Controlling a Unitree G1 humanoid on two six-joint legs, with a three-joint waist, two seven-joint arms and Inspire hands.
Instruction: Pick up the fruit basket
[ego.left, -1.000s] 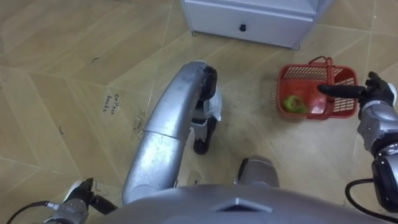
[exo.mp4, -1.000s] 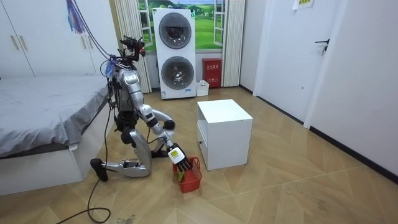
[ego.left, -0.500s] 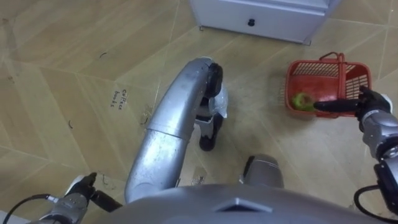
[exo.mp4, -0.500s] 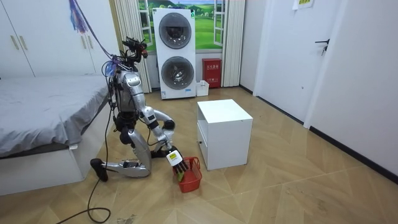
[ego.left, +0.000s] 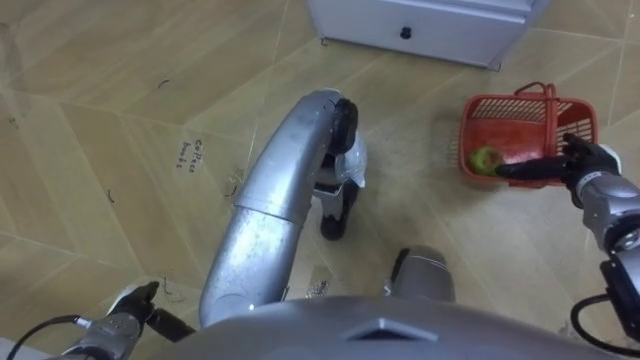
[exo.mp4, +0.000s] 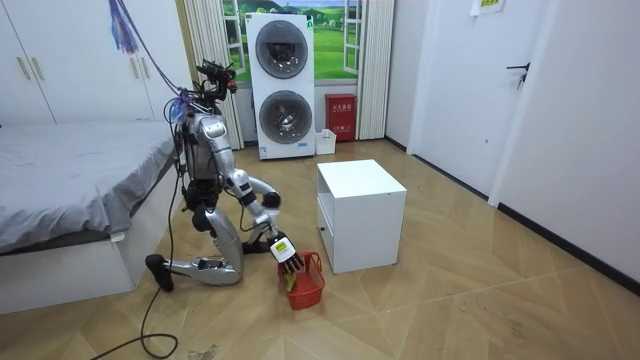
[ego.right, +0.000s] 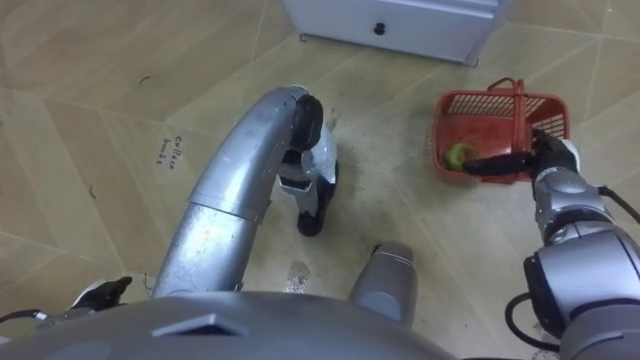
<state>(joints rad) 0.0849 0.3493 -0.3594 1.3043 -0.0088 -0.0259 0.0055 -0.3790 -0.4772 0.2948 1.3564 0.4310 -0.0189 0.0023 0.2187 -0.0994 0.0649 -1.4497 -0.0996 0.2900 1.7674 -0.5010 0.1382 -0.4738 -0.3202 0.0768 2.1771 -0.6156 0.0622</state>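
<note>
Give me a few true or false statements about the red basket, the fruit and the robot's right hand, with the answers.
The red plastic mesh basket stands on the wooden floor. True.
A green fruit lies inside it. True.
The right hand is curled round the basket's handle. False: its straight fingers reach across the basket's near side, clear of the handle.
The basket sits on top of the white cabinet. False: it stands on the floor beside the cabinet.

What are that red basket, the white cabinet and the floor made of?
Fruit basket: probably plastic, red, with open lattice walls. White cabinet: smooth matt board, perhaps painted or laminated. Floor: wood-grain planks laid in herringbone; real wood or laminate, I cannot tell.
</note>
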